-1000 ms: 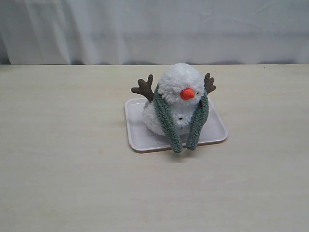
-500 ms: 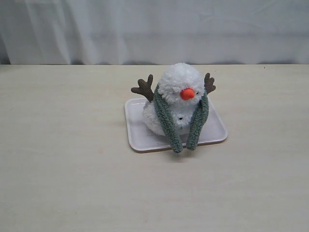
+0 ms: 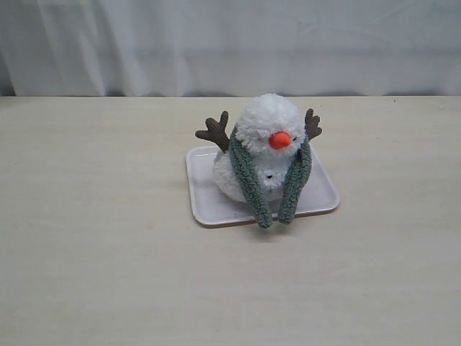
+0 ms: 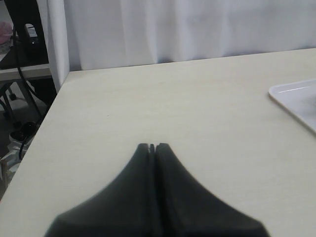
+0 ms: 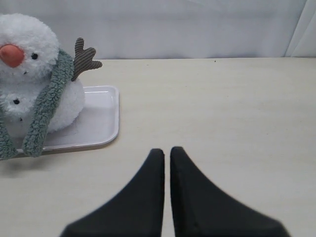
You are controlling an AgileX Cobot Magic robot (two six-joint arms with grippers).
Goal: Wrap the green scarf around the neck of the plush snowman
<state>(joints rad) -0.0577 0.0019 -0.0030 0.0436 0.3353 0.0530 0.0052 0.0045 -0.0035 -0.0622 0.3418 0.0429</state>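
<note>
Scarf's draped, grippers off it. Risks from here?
1. The green scarf only hangs around the neck of the plush snowman, ends loose and uncrossed in front; a nudge could slide it off.
2. Both ends lie over the front rim of the tray, so shifting the tray may drag the scarf down.

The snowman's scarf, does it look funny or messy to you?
A little. The green scarf just hangs down both sides of the plush snowman, its two ends uncrossed and reaching over the front rim of the white tray. Nothing looks torn, spilled or tipped over.
</note>
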